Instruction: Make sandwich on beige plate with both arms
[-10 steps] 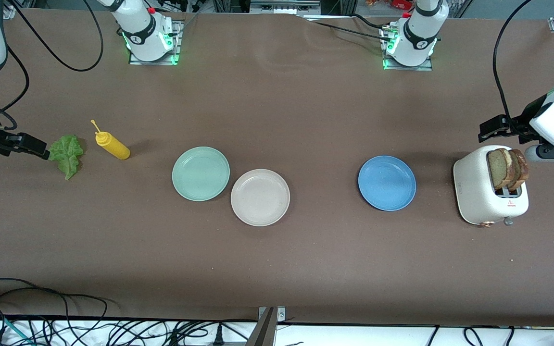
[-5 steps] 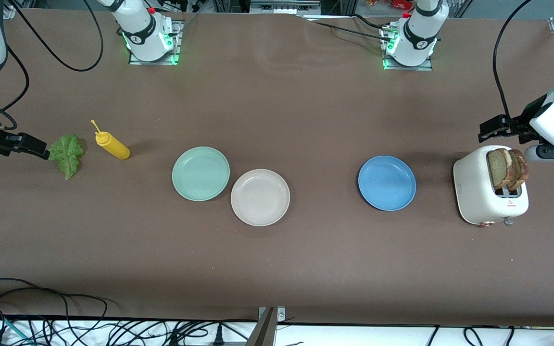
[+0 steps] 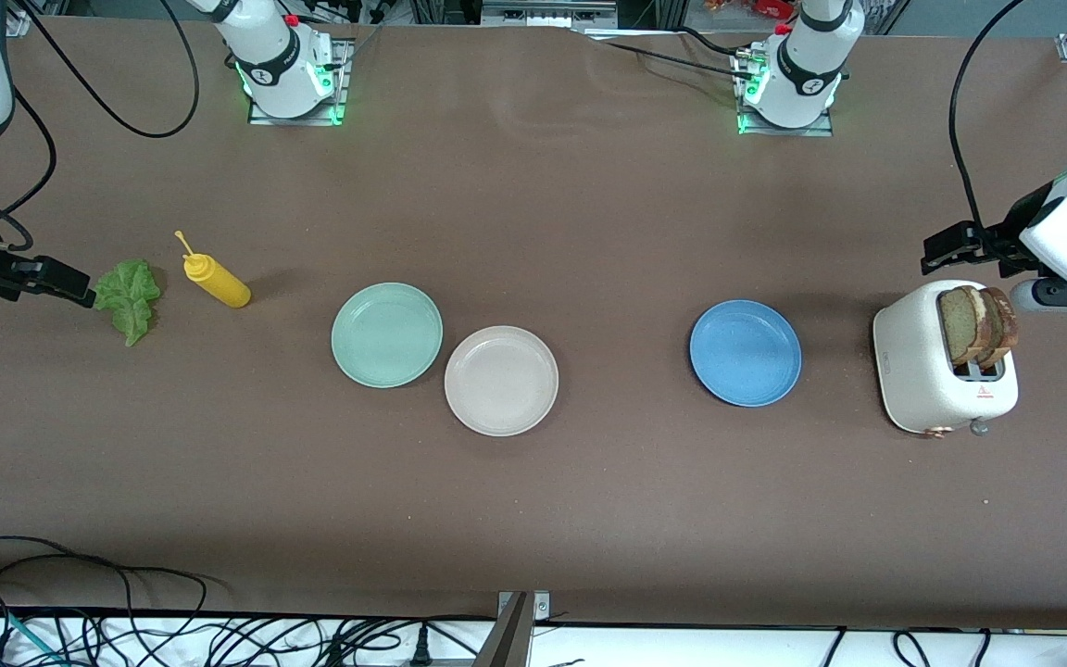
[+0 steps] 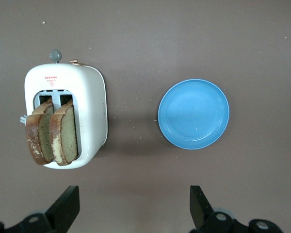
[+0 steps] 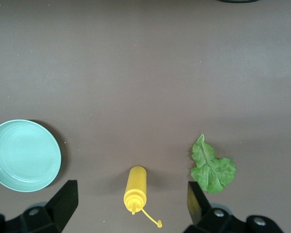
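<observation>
Front view: the beige plate (image 3: 501,381) sits bare at the surface's (image 3: 533,213) centre; bread (image 3: 976,324) in the toaster (image 3: 944,371) at three o'clock, lettuce (image 3: 129,298) at nine. Nothing is assembled yet.

Left wrist view: the left tool (image 4: 131,209) hangs spread above the toaster.

Right wrist view: the right tool (image 5: 131,208) hangs spread, empty, near the lettuce.

both arms wait aloft, left end effector (image 4: 131,206) and right end effector (image 5: 128,201) spread wide.

Brown table (image 3: 589,213) carries 3 plates, toaster (image 3: 932,371), lettuce (image 3: 129,296), mustard bottle (image 3: 216,281).
</observation>
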